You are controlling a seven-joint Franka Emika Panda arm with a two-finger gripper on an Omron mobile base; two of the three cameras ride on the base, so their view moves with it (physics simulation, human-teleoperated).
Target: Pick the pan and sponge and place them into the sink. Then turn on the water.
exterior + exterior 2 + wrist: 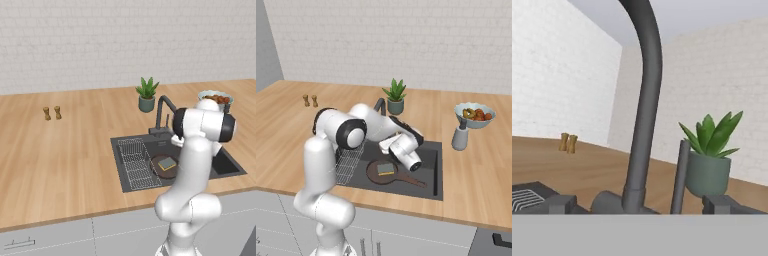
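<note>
The dark brown pan (376, 173) lies in the dark grey sink (428, 160), its long handle (412, 180) pointing right. On the pan rests the small sponge (385, 168). Both also show in the left base view: pan (161, 170), sponge (167, 163), sink (228, 165). My gripper (642, 205) is open over the back of the basin. Its two dark fingertips (559, 204) stand wide apart on either side of the base of the curved faucet (644, 100). The thin upright lever (680, 175) is right of the spout. The water is out of view.
A wire grid rack (136, 160) fills the sink's left part. A potted plant (146, 95) stands behind the faucet (162, 112). A fruit bowl (474, 115) and a grey dispenser bottle (460, 136) sit on the right, two small shakers (52, 113) far left.
</note>
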